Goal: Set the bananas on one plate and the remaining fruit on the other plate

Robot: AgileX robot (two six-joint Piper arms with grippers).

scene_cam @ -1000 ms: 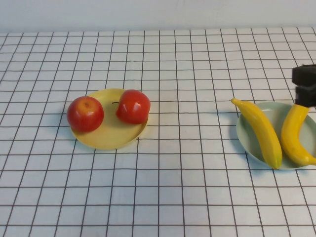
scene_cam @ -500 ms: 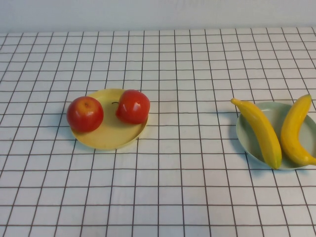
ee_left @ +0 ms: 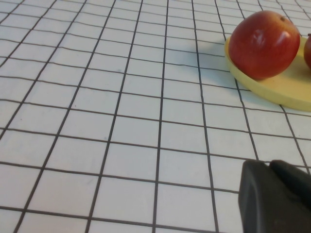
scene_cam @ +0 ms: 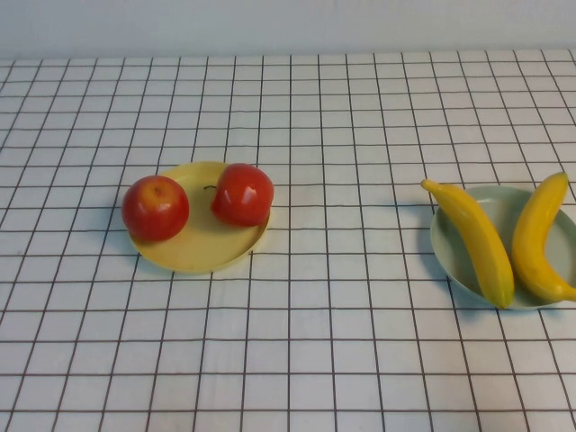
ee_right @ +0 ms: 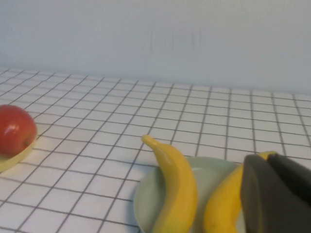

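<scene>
Sitting plated: two bananas [scene_cam: 472,241], two apples [scene_cam: 156,207]; both grippers closed.

No text, label, brand, number or sign can be read on anything in view

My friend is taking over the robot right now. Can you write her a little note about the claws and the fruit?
Left claw: shut, empty, low over the cloth near the yellow plate.
Right claw: shut, empty, by the blue-green plate.
Both apples sit on the yellow plate.
Both bananas lie across the blue-green plate.
Done: sorting looks finished.
Left: probably nothing; neither arm shows in the high view.
</scene>
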